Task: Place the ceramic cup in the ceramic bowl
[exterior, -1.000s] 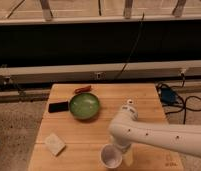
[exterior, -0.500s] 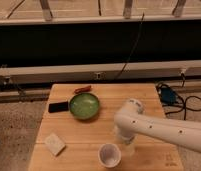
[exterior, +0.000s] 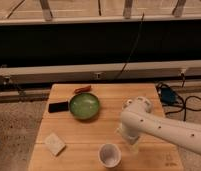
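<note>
We find the gripper just beside the free-standing ceramic cup, likely lining up a grasp, closure we cannot tell; the ceramic bowl is empty.

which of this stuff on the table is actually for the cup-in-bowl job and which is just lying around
For the job: ceramic cup, green ceramic bowl, end effector just right of the cup.
Lying about: flat black rectangle, pale block, reddish item behind the bowl.
</note>
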### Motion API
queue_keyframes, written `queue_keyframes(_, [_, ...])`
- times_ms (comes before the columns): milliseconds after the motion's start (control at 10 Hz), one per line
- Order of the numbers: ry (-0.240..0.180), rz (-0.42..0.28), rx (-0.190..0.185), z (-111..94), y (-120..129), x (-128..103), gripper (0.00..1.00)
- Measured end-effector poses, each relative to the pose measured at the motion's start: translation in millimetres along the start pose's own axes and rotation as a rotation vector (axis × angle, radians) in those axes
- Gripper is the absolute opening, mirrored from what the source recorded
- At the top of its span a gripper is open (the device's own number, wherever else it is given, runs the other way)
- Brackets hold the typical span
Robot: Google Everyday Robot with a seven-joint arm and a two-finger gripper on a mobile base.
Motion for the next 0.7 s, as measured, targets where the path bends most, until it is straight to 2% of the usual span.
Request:
queue_keyframes(300, [-0.031,-0.103,0.037,-24.3,26.3,-32.8,0.80])
queue_keyframes(400, [-0.045,-0.143,0.057,-33.3,28.1,-44.0,0.80])
queue_keyframes(700, [-0.076,-0.188,0.090,-40.4,29.6,-56.6,0.80])
